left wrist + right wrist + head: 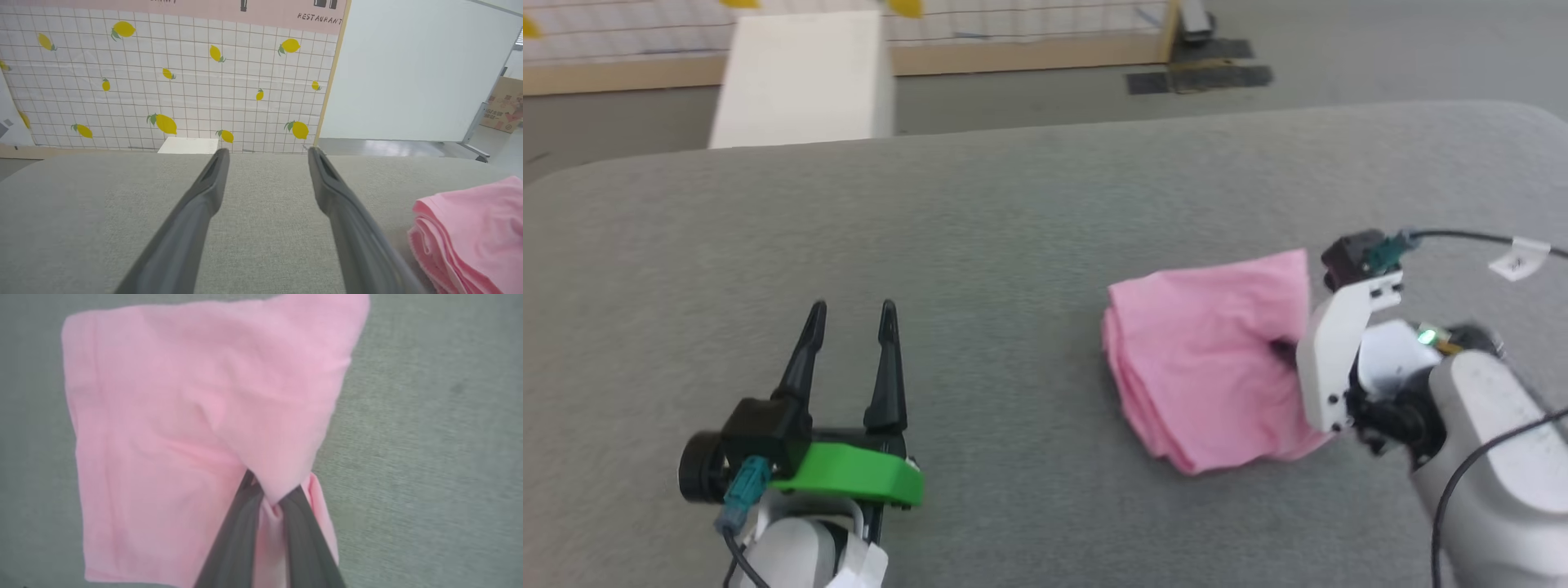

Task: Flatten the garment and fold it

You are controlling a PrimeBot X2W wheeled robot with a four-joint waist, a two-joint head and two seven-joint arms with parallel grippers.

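I have the garment (pixel 1209 359) raised right of centre over the grey worktop (pixel 1013 212), folded into a thick, roughly square pink stack. In the left wrist view its layered edges (pixel 433 249) show as several stacked folds, at the right of that view.

My right tool (pixel 1286 347) reaches into the near right side of the stack from the right. In the right wrist view the right tool (pixel 271 496) has its two dark fingers (pixel 237 535) drawn close together with a pinch of pink cloth caught between them, so it is clamped on the garment (pixel 184 416). A flap of the top layer rises from that pinch and hangs over the tips, and the rest of the cloth hangs from the grip. In the head view, a black cable with a white tag (pixel 1515 260) runs off to the right above this wrist.

My left tool (pixel 852 306) sits at the lower left, well apart from the garment (pixel 474 228). Its jaws stand wide apart with nothing between them, pointing away from me over bare worktop. The left wrist view shows the left tool (pixel 267 151) aimed at the far edge.

Beyond that edge stands a white block (pixel 188 145) against a grid-patterned wall with lemons (pixel 163 81), and a cardboard box (pixel 504 104) sits far off to the right.
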